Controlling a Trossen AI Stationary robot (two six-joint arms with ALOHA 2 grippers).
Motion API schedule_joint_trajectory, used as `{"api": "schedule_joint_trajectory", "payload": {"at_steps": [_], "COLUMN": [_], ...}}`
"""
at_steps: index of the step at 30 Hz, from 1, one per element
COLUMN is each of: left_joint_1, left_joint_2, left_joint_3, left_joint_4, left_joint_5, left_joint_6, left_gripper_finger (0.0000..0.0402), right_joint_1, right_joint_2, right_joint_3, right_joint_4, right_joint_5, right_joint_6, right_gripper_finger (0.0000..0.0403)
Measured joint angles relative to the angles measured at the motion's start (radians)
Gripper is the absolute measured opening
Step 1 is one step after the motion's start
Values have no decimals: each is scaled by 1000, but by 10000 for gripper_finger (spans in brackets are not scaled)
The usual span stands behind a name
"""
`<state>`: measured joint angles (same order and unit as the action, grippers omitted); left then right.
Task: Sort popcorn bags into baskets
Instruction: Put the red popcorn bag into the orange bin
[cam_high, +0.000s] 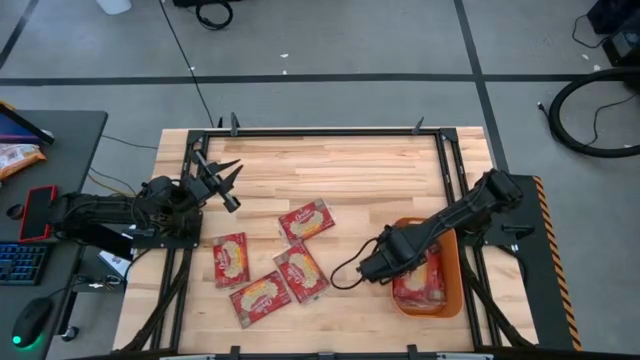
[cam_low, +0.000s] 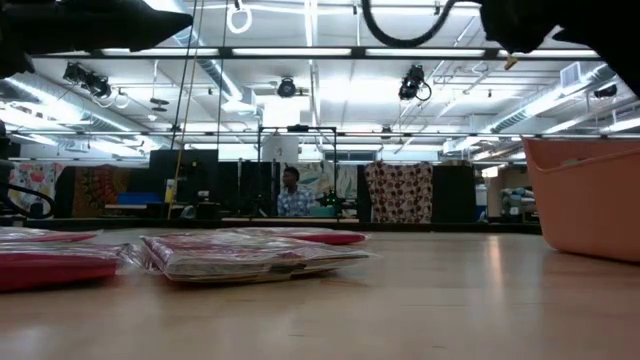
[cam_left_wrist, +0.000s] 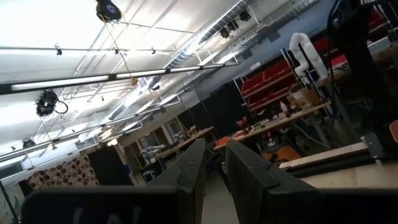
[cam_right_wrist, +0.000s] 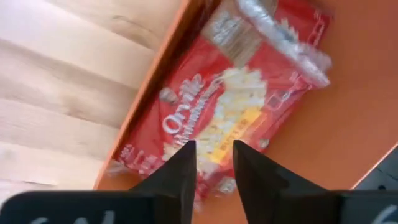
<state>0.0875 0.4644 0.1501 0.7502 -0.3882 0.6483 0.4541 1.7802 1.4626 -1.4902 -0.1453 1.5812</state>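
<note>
Four popcorn bags (cam_high: 272, 264) on table (cam_high: 350, 180), others in basket (cam_high: 451, 262).

the one legible word is "orville", in white script on a red popcorn bag (cam_right_wrist: 211, 118) lying in the orange basket (cam_right_wrist: 348, 130), seen in the right wrist view. smaller print at the packet's 12 o'clock end is too fine to read.
</note>
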Motion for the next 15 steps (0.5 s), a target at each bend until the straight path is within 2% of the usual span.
{"api": "schedule_joint_trajectory", "payload": {"at_steps": [4, 9, 12, 15], "left_joint_1": [0, 0, 0, 0], "left_joint_2": [0, 0, 0, 0], "left_joint_3": [0, 0, 0, 0], "left_joint_4": [-3, -34, -55, -82], "left_joint_5": [0, 0, 0, 0], "left_joint_6": [-13, -51, -79, -98], "left_gripper_finger": [68, 68, 68, 68], "right_joint_1": [-26, -45, -50, -58], "right_joint_2": [0, -2, -2, 0], "right_joint_3": [69, 195, 234, 235], "right_joint_4": [-28, -82, -32, 91], "right_joint_5": [82, 216, 324, 441], "right_joint_6": [-53, -121, -233, -410], "right_gripper_finger": [128, 129, 129, 129]}}
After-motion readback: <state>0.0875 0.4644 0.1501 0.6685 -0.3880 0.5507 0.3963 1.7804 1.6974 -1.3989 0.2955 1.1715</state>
